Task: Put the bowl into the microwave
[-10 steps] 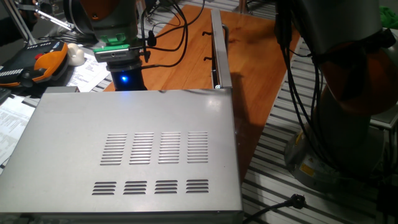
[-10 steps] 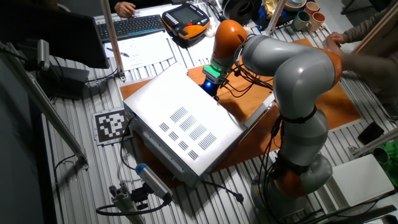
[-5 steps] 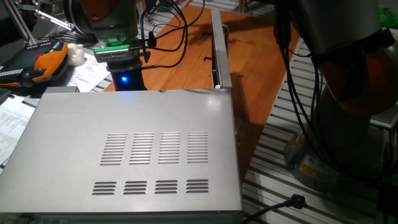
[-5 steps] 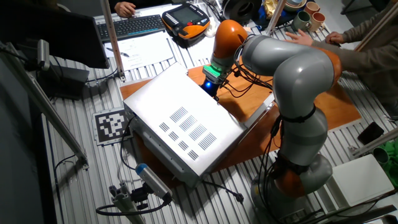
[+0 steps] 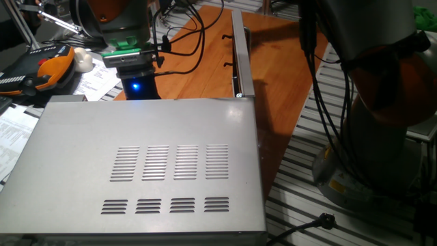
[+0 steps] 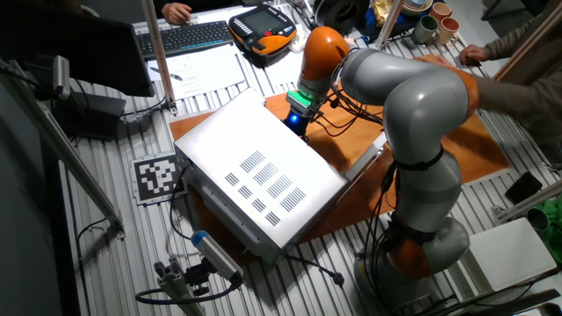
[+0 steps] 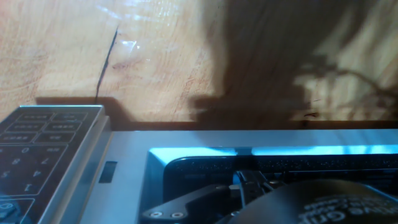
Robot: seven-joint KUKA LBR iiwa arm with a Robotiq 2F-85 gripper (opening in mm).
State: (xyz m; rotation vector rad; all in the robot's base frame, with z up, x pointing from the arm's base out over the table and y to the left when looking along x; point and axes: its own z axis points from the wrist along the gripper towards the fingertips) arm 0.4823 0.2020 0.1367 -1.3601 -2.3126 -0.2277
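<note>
Bowl not to be made out in any view — hidden or out of frame, which cannot be told. The gripper's fingers are masked too: in both fixed views the microwave (image 5: 147,167) covers everything below the blue-lit wrist, and in the hand view only dark, blurred hardware is seen at the bottom edge. Whether the gripper is spread or pressed together cannot be told.

The microwave fills the lower left of one fixed view, vent slots in two rows on its flat top; in the other fixed view its long axis is seen running from upper left to lower right. Its door (image 5: 239,51) stands swung out — seen edge-on, reaching toward the top of the frame over the wooden table (image 5: 273,75). In the hand view the keypad (image 7: 37,146) is cut off at lower left, beside the lit opening.
</note>
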